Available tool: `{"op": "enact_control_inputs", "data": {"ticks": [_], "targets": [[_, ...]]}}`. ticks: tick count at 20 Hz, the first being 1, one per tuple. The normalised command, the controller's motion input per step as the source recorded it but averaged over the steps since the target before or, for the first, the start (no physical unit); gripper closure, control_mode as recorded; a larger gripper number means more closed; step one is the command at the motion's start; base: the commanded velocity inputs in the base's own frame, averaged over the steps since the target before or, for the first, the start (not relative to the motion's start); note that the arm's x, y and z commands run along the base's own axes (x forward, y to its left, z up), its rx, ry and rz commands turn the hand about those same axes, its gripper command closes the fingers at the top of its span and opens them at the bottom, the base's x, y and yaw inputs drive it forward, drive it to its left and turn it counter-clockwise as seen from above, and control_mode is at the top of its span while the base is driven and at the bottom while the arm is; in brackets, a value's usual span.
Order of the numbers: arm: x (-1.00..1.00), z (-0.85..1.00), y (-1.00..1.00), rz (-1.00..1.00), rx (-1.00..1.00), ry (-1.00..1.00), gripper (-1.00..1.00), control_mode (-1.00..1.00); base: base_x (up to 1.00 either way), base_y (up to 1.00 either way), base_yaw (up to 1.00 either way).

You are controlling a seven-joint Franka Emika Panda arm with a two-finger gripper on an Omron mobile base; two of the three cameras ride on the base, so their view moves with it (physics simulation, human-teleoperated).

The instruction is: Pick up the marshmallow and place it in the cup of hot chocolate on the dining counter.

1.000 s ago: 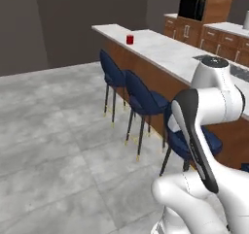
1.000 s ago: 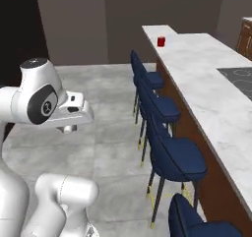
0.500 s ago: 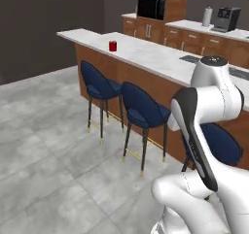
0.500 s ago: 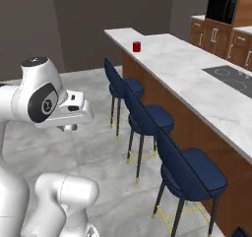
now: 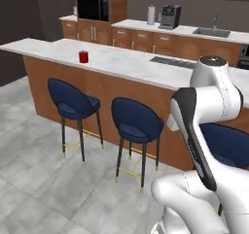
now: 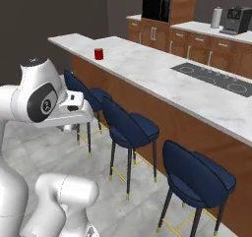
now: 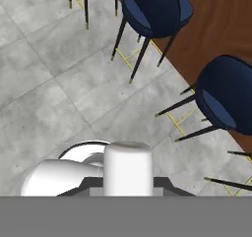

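In the hand view a stubby white marshmallow (image 7: 128, 168) stands between the two dark tips of my gripper (image 7: 128, 186), which is shut on it above the grey floor. The red cup of hot chocolate (image 5: 83, 57) (image 6: 99, 53) sits far off near the left end of the dining counter (image 5: 126, 63) (image 6: 147, 70), a long marble-topped island with a brown wood base. In the right base view my hand (image 6: 74, 114) hangs at my side, well short of the counter.
Blue stools (image 5: 75, 104) (image 5: 137, 124) (image 6: 129, 127) (image 6: 198, 176) (image 7: 156, 5) (image 7: 227, 99) line the near side of the island. A dark cooktop (image 6: 214, 77) is set into its top. Wood cabinets with a microwave (image 5: 93, 8) and coffee machine (image 5: 170, 16) stand behind.
The whole picture has swung as the base moves, so the island now stretches across both base views. The arm's pose is the same and the gripper stays shut.
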Motion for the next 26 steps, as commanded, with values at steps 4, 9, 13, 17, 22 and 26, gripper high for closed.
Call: {"op": "enact_control_inputs", "data": {"ticks": [4,9,13,17,22,26], "targets": [[0.0,0.0,0.0,0.0,0.0,0.0,1.0,1.0,0.18,1.0,-0.42],[0.0,0.0,0.0,0.0,0.0,0.0,1.0,1.0,0.03,1.0,-0.37],[0.0,0.0,0.0,0.0,0.0,0.0,1.0,1.0,0.0,1.0,-0.39],[0.0,0.0,0.0,0.0,0.0,0.0,1.0,1.0,0.05,1.0,-0.42],[0.0,0.0,0.0,0.0,0.0,0.0,1.0,1.0,0.13,1.0,-0.4],[0.0,0.0,0.0,0.0,0.0,0.0,1.0,1.0,0.2,1.0,-0.34]]}}
